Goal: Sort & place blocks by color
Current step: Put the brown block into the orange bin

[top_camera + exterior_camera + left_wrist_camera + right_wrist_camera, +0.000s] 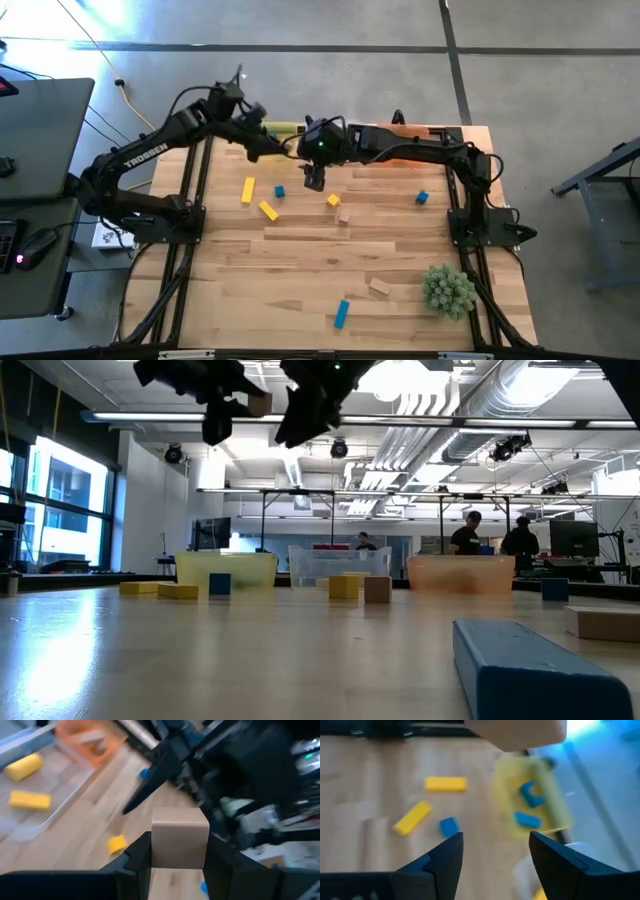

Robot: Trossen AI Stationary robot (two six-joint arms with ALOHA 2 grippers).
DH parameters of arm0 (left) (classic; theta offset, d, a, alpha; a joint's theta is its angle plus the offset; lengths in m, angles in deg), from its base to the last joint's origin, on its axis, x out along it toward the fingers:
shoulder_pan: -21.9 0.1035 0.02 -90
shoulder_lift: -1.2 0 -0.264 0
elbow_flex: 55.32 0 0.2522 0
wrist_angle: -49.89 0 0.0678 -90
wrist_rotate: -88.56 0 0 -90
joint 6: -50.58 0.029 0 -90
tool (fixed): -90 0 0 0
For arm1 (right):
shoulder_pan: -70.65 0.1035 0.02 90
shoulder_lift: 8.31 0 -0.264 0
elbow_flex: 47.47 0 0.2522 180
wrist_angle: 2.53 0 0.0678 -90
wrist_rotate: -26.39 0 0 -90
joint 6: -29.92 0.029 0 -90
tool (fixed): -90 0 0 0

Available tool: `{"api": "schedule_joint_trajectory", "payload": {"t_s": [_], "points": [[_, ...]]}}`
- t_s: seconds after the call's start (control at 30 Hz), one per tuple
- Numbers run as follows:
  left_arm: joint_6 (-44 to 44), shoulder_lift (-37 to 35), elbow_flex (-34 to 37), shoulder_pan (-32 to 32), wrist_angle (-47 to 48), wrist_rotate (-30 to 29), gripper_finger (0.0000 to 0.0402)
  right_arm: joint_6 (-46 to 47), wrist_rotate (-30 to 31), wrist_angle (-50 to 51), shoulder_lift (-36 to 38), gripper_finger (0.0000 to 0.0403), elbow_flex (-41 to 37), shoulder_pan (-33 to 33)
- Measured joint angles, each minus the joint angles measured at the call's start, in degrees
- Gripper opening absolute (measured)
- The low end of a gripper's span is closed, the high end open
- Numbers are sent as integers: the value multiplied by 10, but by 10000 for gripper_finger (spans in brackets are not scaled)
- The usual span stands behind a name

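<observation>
With some blocks already binned, the left end effector (176, 862) grasps a tan block (180, 842) above the counter, the right end effector (495, 855) released; many blocks remain on the counter (330, 250).

Table (300, 250): pale wood planks; arms black, white lettering on the left one; left gripper (177, 852) black, clamped on a plain tan block (180, 837); right gripper (495, 855) black; yellow bars (247, 190), (268, 210); small blue cubes (280, 191), (422, 198); blue bar (342, 313); tan blocks (345, 215), (379, 287); plant ball (447, 290) spiky green; bins in low view: translucent yellow (226, 569), clear (310, 565), orange (460, 573).
</observation>
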Motion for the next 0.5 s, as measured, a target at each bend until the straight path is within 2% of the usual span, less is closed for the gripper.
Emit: {"api": "schedule_joint_trajectory", "payload": {"t_s": [0.1, 0.17, 0.33, 0.5], "points": [[-26, 0, 0, 31, -38, 65, 109, -20, 68, -33, 0, 216, 0, 10], [-41, 0, 0, 49, -65, 103, 109, -29, 90, -58, 1, 216, 0, 14], [-76, 0, 0, 81, -126, 171, 109, -34, 109, -125, 6, 216, 0, 19], [-92, 0, 0, 96, -155, 196, 109, -32, 126, -173, 10, 216, 0, 19]]}}
